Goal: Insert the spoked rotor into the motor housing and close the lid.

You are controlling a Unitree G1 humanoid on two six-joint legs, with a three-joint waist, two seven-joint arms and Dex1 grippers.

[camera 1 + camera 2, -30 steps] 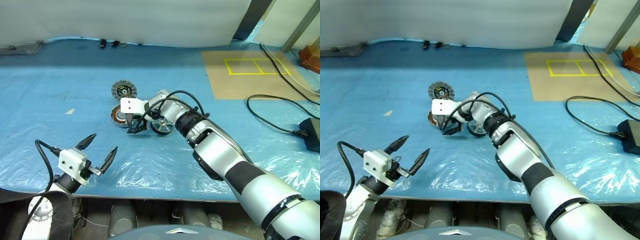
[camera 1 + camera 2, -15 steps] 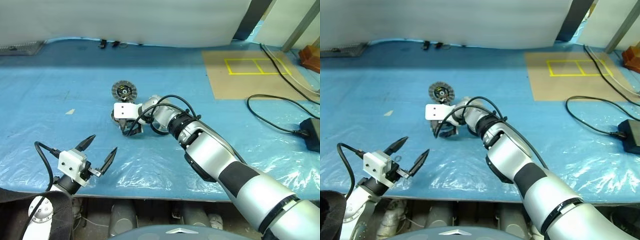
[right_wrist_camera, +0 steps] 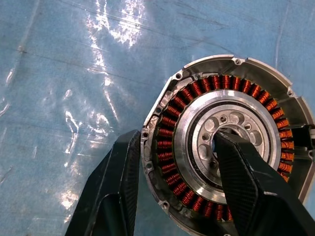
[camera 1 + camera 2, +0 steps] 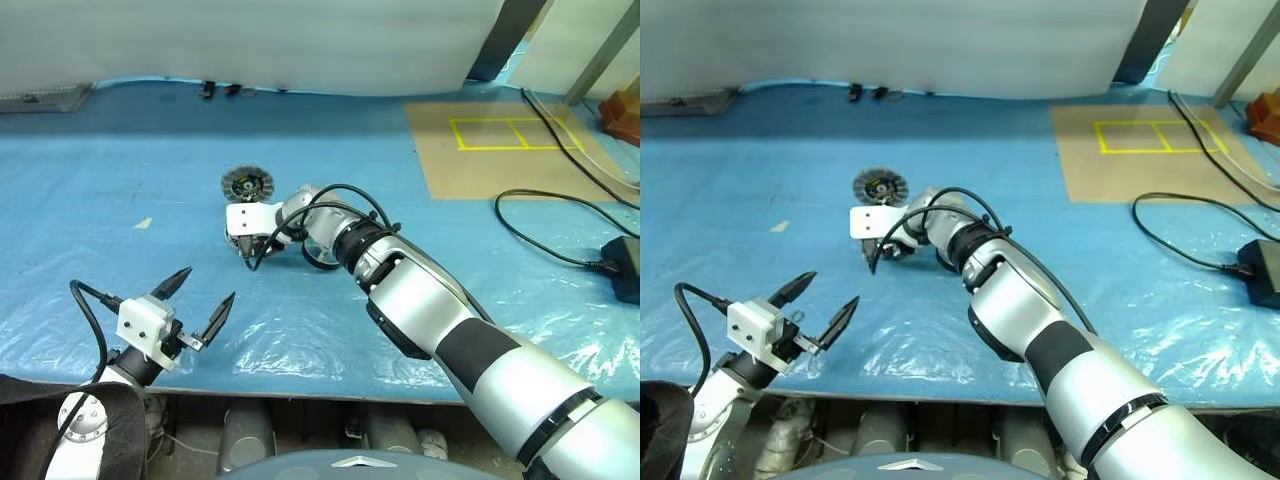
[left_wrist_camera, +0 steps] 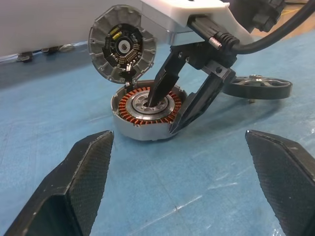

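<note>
Change: right hand (image 5: 179,105) is narrowing from its earlier wide spread, now straddling the motor housing (image 5: 146,113) wall, one finger in its centre, one outside.
Meaning: probably gripping the housing to steady it.
Rotor: spoked rotor (image 5: 256,87) is lying on the blue surface (image 4: 120,180) just beside.
Lid: lid (image 5: 122,47) is standing propped behind.
Left hand (image 4: 198,303): hovering, fully spread, empty.

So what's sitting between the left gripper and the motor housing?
Nothing: bare blue sheet between the left gripper and the motor housing, seen in the left wrist view.
</note>
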